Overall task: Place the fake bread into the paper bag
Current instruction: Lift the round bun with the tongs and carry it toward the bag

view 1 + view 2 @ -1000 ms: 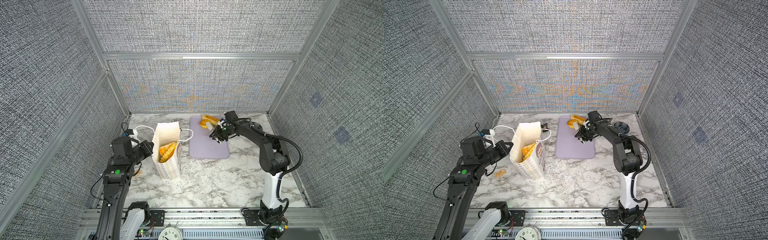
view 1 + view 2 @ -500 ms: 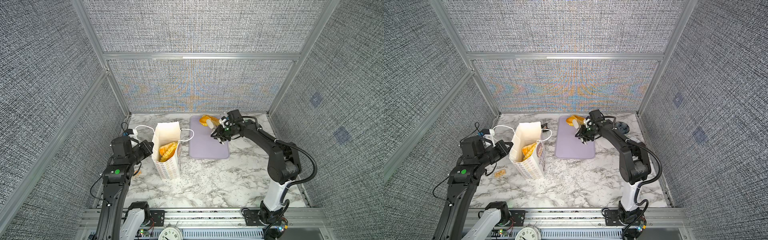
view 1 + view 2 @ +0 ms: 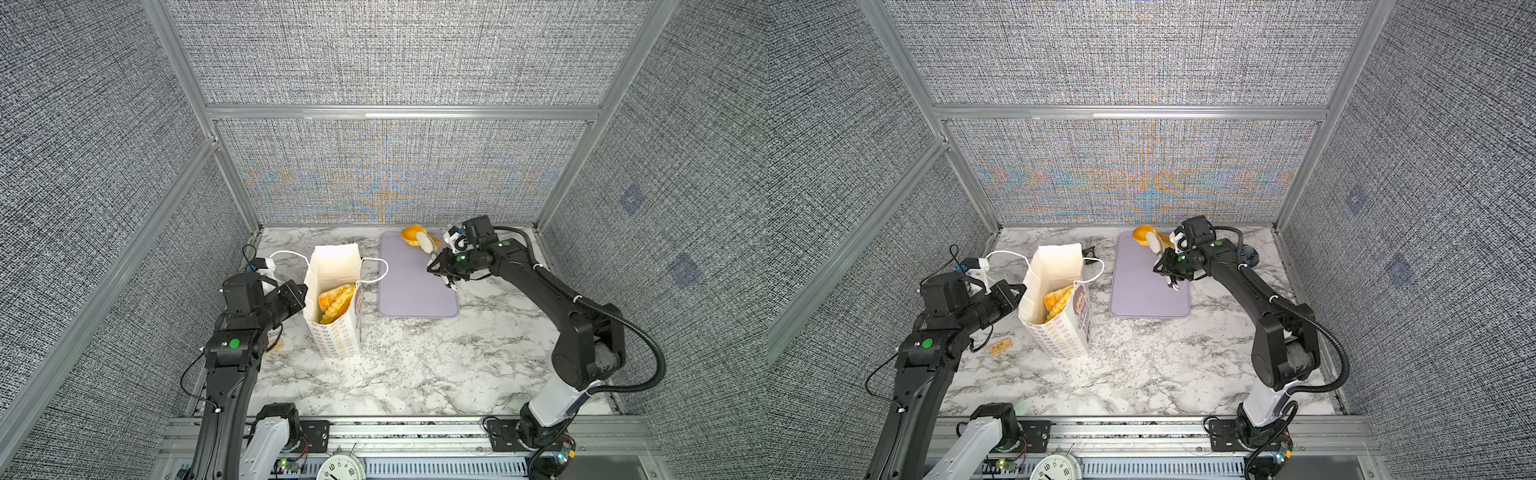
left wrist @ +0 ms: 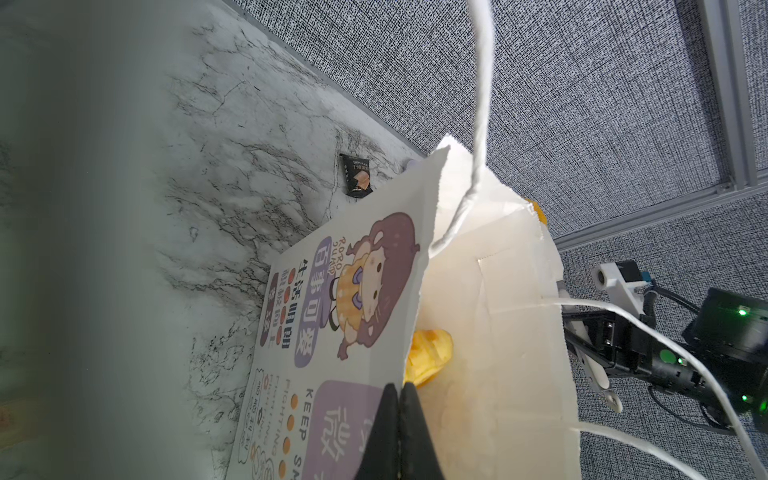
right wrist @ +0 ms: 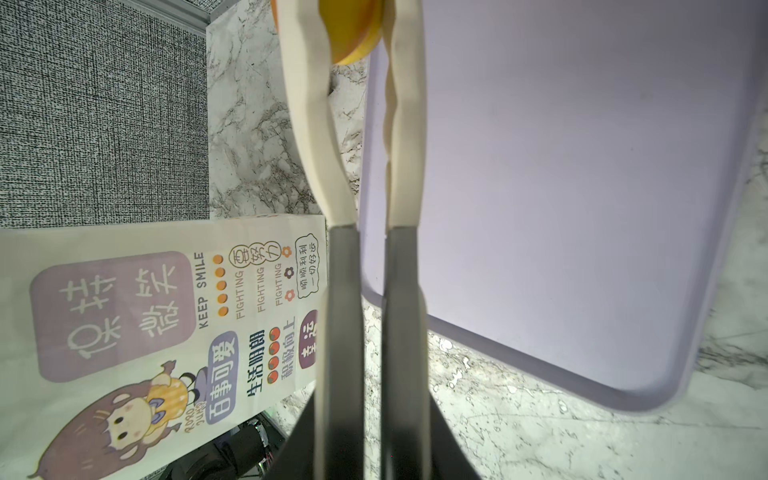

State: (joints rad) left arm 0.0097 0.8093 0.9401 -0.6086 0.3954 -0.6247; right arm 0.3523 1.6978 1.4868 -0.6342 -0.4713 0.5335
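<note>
Round golden-orange toy bun [image 3: 411,235]: at the far edge of the flat lavender tray [image 3: 415,291], clamped between the cream tips of grey-handled tongs [image 5: 320,124]. Whether it was lifted clear of the tray could not be told. The right gripper [image 3: 444,269] was closed narrow on the tongs' handles, so the bun was held through the tool, not directly.

Handling, as a judgement: the bun looked light, smooth-skinned and rounded, probably a little squashy. A hold across its widest middle suited it, since the tips could slide off the curve if set near an edge. In the right wrist view the tips bracketed it roughly there.

Tall white paper bag with white cord handles [image 3: 334,266]: upright on the marble-patterned worktop [image 3: 415,365], near the tray, mouth open upward. Contents were ridged yellow pastries [image 3: 336,301], piled to below the rim; the count was not readable. The left gripper [image 4: 400,415] was shut, pinching the rim of one bag wall. The paper looked thin and likely to crumple or tip if the tongs knocked it.

No other bread showed on the tray. A small black packet [image 4: 356,180] lay on the worktop behind the bag.
</note>
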